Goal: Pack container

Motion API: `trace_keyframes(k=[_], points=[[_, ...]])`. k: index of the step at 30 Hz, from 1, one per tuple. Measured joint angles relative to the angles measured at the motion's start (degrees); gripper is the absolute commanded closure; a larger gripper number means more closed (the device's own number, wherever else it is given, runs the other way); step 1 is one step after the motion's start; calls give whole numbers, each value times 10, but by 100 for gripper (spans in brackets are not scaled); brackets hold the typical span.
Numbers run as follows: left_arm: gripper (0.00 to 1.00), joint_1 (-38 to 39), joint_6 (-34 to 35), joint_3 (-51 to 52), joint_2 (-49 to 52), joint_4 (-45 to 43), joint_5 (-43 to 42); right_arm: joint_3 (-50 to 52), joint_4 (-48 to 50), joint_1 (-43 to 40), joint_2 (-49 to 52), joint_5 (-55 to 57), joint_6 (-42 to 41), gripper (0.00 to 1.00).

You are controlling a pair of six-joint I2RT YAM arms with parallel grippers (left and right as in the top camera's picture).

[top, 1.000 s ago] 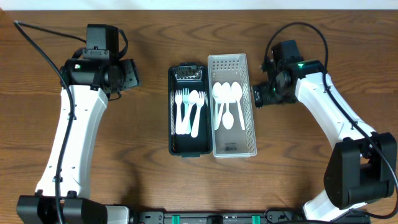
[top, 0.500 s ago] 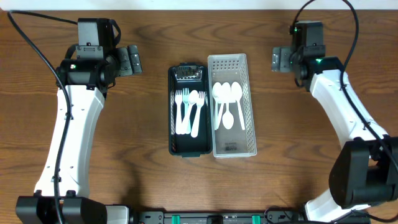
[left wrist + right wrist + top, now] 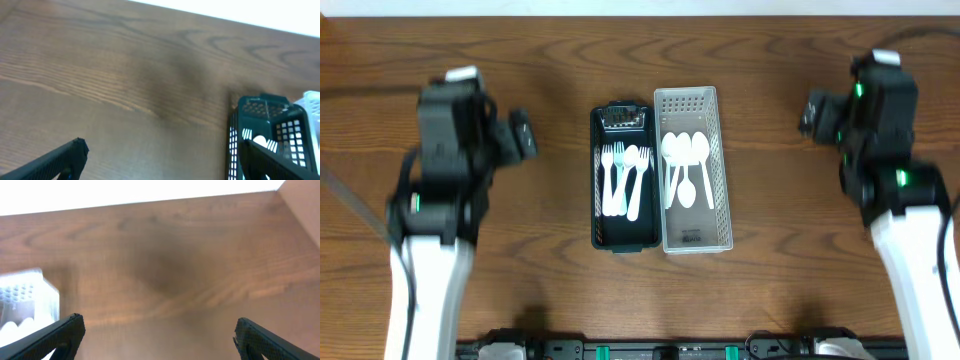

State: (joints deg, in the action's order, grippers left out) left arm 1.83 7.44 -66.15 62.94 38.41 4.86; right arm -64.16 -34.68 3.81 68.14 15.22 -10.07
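Nearest the robot's base, at 6 o'clock in the overhead view, we see a black rail with green clips and bare wood of the table [image 3: 540,250] between the two white arms. Moving away from us, we reach the two containers, side by side and touching along their long walls. The black basket [image 3: 620,225] is on the left and the white basket [image 3: 694,238] on the right. Each has its long axis running from 6 to 12 o'clock.

In the black basket lies white cutlery [image 3: 620,185] with fork tines pointing to 12 o'clock and handles to 6. In the white basket the spoons [image 3: 686,150] lie the same way, three bowls toward 12 o'clock. A fourth bowl sits lower, near the middle. At the 12 o'clock end of the black basket sits a greyish thing [image 3: 622,117] we cannot make out.

The left gripper [image 3: 524,135] is at about 10 o'clock from the black basket, well apart from it. The right gripper [image 3: 814,112] is at about 2 o'clock from the white basket, also well apart.

In the left wrist view the left gripper [image 3: 162,147] has its fingers spread wide with only table between them, and the black basket [image 3: 265,125] is at 3 o'clock. In the right wrist view the right gripper [image 3: 158,325] is just as wide and empty, and the blurred white basket [image 3: 25,297] is at 9 o'clock.
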Motion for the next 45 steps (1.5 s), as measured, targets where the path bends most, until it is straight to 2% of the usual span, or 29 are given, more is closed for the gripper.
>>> trace_keyframes(k=[3, 8, 14, 45], points=[[2, 12, -16, 93, -101, -39, 1, 92, -2, 12, -76, 4, -9, 1], [2, 33, -49, 231, -239, -51, 1, 244, -24, 49, -210, 34, -59, 1], [2, 39, -62, 340, -346, -42, 1, 336, -66, 72, -349, 74, -118, 1], [2, 39, -64, 354, -350, -39, 1, 350, -105, 72, -376, 86, -140, 1]])
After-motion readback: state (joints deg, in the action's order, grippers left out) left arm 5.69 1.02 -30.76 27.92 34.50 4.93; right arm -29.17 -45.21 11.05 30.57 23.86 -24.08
